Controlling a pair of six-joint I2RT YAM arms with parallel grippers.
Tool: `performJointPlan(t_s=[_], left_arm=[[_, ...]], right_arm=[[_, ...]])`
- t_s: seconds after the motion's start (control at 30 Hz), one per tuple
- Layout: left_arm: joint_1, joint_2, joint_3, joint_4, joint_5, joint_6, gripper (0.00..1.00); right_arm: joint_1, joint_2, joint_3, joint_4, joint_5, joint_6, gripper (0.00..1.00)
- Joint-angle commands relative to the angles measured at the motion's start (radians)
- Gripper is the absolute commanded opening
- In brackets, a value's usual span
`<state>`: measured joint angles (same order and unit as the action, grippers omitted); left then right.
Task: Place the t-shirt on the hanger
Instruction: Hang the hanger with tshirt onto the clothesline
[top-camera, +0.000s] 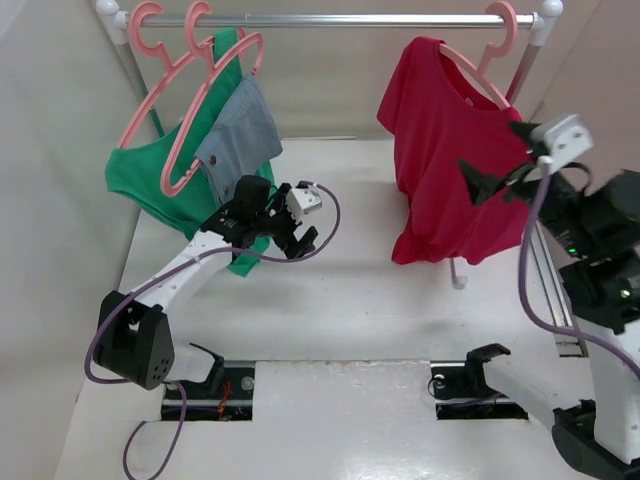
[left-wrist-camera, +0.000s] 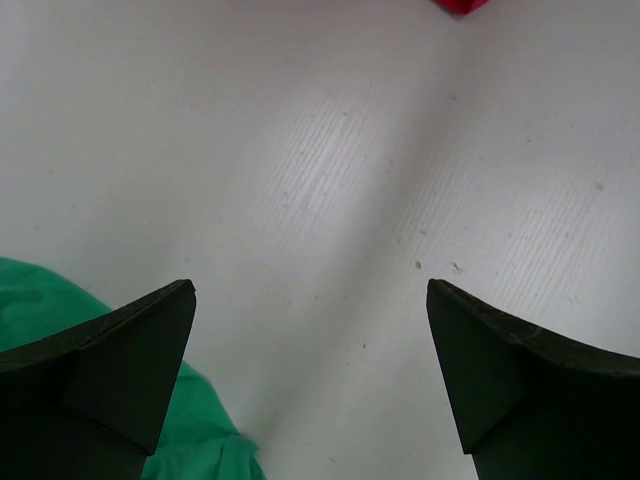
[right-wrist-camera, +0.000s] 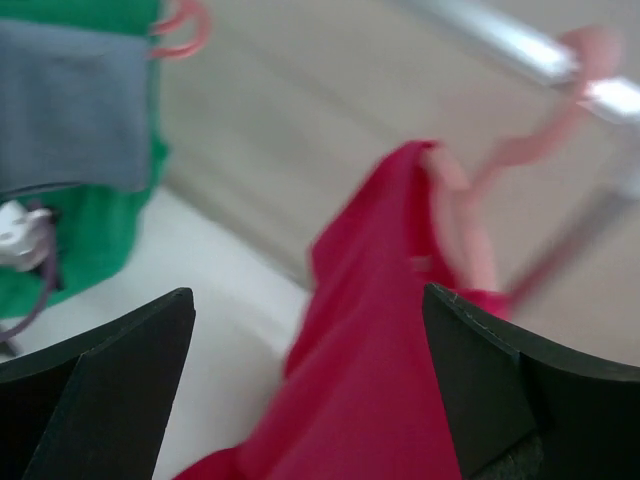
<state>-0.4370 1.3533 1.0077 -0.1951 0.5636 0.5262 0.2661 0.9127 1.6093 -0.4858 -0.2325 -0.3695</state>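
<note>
Crimson t-shirt (top-camera: 445, 160) hangs on the hanger (top-camera: 478, 75), hooked at the right end of the rail (top-camera: 350, 19), so the frame alone bears it; long axis vertical, collar up, hem down; right gripper (right-wrist-camera: 308, 300) stands wide apart just beside the cloth, clasping nothing; left gripper (left-wrist-camera: 310, 292), also apart and empty, hovers low near the green garment (top-camera: 135, 180)
</note>
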Motion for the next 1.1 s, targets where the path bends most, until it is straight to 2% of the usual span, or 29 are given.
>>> performJointPlan(t_s=[0.0, 0.1, 0.27, 0.4, 0.5, 0.77, 1.07], left_arm=[[-0.003, -0.056, -0.065, 0.046, -0.042, -0.048, 1.00], [-0.003, -0.075, -0.124, 0.069, -0.071, -0.069, 1.00], [-0.003, -0.108, -0.236, 0.138, -0.125, -0.113, 1.00], [-0.003, -0.126, -0.338, 0.215, -0.134, -0.136, 1.00], [-0.003, -0.135, -0.391, 0.267, -0.181, -0.163, 1.00], [-0.003, -0.209, -0.529, 0.413, -0.315, -0.245, 1.00], [-0.003, -0.241, -0.600, 0.488, -0.318, -0.273, 1.00]], right_arm=[[0.091, 0.043, -0.192, -0.022, -0.117, 0.035, 1.00], [0.229, 0.064, -0.399, 0.001, -0.053, 0.075, 1.00], [0.367, 0.075, -0.656, 0.119, 0.074, 0.237, 1.00], [0.394, 0.049, -0.822, 0.208, 0.244, 0.346, 1.00], [0.360, 0.015, -0.951, 0.289, 0.266, 0.397, 1.00], [0.207, -0.006, -1.028, 0.272, 0.291, 0.478, 1.00], [0.188, 0.015, -1.028, 0.273, 0.315, 0.488, 1.00]])
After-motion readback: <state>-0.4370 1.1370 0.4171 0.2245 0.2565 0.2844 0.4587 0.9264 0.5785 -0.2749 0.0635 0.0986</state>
